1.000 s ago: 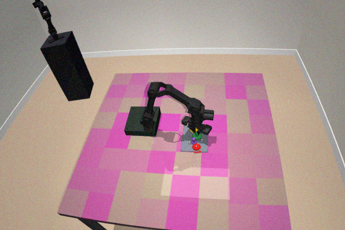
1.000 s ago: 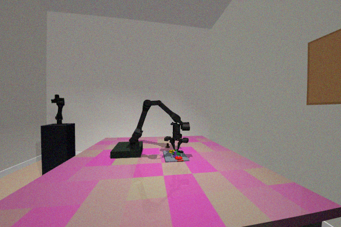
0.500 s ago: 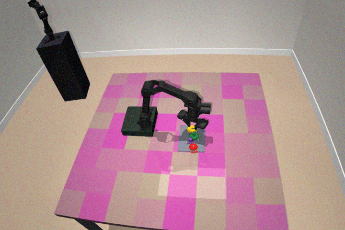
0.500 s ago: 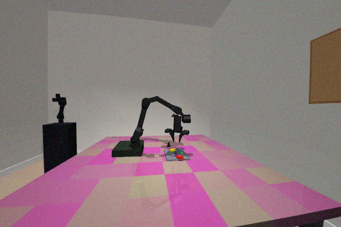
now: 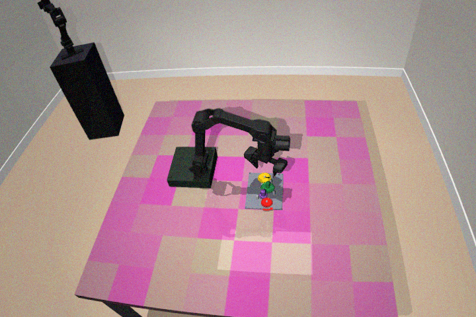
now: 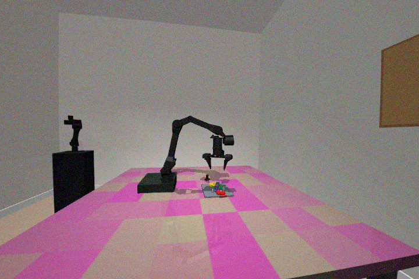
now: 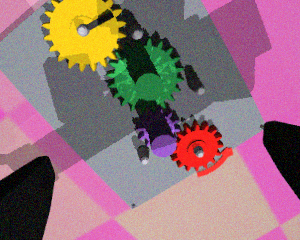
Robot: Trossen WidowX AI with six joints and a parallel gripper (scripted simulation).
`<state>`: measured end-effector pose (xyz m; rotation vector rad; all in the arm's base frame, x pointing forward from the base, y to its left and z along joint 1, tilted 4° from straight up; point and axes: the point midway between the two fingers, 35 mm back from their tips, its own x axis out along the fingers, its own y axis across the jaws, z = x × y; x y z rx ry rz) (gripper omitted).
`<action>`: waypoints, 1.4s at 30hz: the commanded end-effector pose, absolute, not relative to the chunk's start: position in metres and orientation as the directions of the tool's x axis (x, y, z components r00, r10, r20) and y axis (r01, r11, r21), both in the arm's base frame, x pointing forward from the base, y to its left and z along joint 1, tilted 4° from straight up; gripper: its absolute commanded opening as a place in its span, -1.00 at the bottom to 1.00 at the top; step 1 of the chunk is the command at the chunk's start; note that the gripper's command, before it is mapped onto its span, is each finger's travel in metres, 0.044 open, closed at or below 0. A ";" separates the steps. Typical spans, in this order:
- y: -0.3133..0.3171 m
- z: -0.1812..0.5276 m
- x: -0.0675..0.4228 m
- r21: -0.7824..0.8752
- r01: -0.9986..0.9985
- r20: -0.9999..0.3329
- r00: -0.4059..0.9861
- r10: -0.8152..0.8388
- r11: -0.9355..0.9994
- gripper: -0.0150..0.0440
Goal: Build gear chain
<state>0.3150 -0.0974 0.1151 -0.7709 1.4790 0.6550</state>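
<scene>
My gripper [image 5: 265, 170] [image 6: 217, 169] [image 7: 160, 150] is wide open and empty, above the grey board [image 5: 251, 204] [image 6: 207, 194] [image 7: 110, 170]. The yellow gear [image 5: 262, 177] [image 6: 212, 184] [image 7: 65, 32] with its black stripe is at one end of the board. The green gear [image 5: 267, 187] [image 6: 220, 187] [image 7: 149, 86] lies beside it, teeth at its edge. The purple gear [image 5: 262, 193] [image 6: 216, 188] [image 7: 164, 146], small with a tall knob, stands between the green gear and the red gear [image 5: 266, 203] [image 6: 220, 192] [image 7: 190, 159]. Shadow hides the exact meshing and seating.
Bare pegs show at the wrist view's top peg [image 7: 137, 35], right peg [image 7: 201, 91] and lower-left peg [image 7: 144, 161]. A small dark object [image 6: 207, 177], perhaps a loose gear, stands behind the board. The red arrow [image 7: 217, 166] curves beside the red gear.
</scene>
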 end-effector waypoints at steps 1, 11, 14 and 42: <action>-0.097 0.116 0.315 -0.051 -0.786 -0.997 0.006 -0.076 0.616 1.00; -0.097 0.116 0.315 -0.051 -0.786 -0.997 0.006 -0.076 0.616 1.00; -0.097 0.116 0.315 -0.051 -0.786 -0.997 0.006 -0.076 0.616 1.00; 0.009 0.123 0.328 -0.050 -0.786 -0.998 0.018 -0.058 0.616 1.00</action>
